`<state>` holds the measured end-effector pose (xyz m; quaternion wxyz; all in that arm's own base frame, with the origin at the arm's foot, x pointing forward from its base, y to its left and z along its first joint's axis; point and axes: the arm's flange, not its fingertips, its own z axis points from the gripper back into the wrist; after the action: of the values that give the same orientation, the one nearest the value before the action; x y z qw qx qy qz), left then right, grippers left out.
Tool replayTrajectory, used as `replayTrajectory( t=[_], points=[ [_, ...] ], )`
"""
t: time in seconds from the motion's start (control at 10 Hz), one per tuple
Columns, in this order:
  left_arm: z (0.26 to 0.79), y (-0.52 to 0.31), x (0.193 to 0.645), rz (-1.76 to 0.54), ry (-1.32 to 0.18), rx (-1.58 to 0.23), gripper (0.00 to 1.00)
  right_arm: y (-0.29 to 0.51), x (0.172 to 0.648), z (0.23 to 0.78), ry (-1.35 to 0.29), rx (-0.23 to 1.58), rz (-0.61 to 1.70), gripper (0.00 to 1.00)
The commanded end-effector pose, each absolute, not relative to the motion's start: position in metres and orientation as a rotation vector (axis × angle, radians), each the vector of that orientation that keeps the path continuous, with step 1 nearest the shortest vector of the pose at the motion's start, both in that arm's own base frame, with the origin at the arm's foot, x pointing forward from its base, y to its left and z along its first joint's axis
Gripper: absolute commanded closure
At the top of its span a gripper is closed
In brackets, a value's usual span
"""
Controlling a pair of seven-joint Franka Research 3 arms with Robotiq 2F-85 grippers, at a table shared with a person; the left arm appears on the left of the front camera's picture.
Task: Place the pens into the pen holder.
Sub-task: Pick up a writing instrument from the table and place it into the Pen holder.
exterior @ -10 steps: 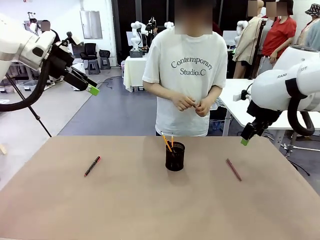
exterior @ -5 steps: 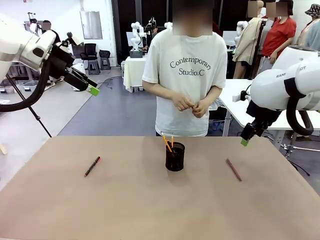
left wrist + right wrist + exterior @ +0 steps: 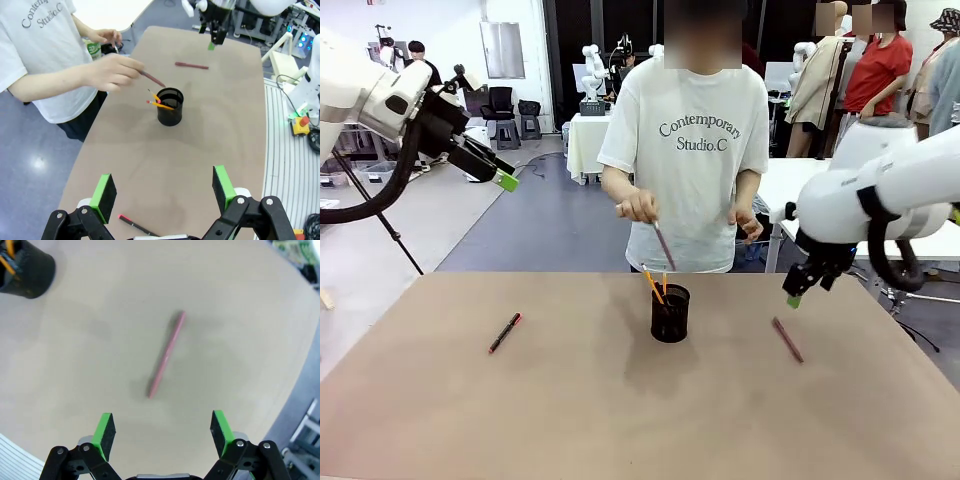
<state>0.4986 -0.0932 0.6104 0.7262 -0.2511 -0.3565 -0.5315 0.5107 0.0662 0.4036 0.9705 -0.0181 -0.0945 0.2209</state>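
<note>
- While the person's hand (image 3: 638, 207) holds a reddish pencil (image 3: 663, 245) slanting above the pen holder (image 3: 670, 315), this black mesh cup stands at the centre of the desk (image 3: 570, 420), with yellow-orange pencils (image 3: 651, 283) leaning inside.
- Left fingers (image 3: 505, 181): spread apart and empty, raised at upper left, well off the desk.
- Right fingers (image 3: 793, 299): spread apart and empty, hovering at right above a reddish-brown pencil (image 3: 787, 340) lying flat on the desk.
- Black pen with red end (image 3: 504, 332): flat on the desk at left, well apart from the holder.
</note>
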Motion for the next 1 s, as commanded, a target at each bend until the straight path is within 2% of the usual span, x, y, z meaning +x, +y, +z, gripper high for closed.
replayTrajectory(
  t=[0.0,0.5,0.9],
  points=[
    [0.610,-0.093,0.497,-1.170,-0.792,-0.544,0.00,0.084,0.520,0.380,-0.164,-0.098,0.372,0.00],
    [0.610,-0.093,0.497,-1.170,-0.792,-0.544,0.00,0.094,0.515,0.344,-0.172,-0.086,0.270,0.00],
    [0.610,-0.093,0.497,-1.170,-0.792,-0.544,0.00,0.091,0.550,0.318,-0.157,-0.071,0.210,0.00]
  ],
)
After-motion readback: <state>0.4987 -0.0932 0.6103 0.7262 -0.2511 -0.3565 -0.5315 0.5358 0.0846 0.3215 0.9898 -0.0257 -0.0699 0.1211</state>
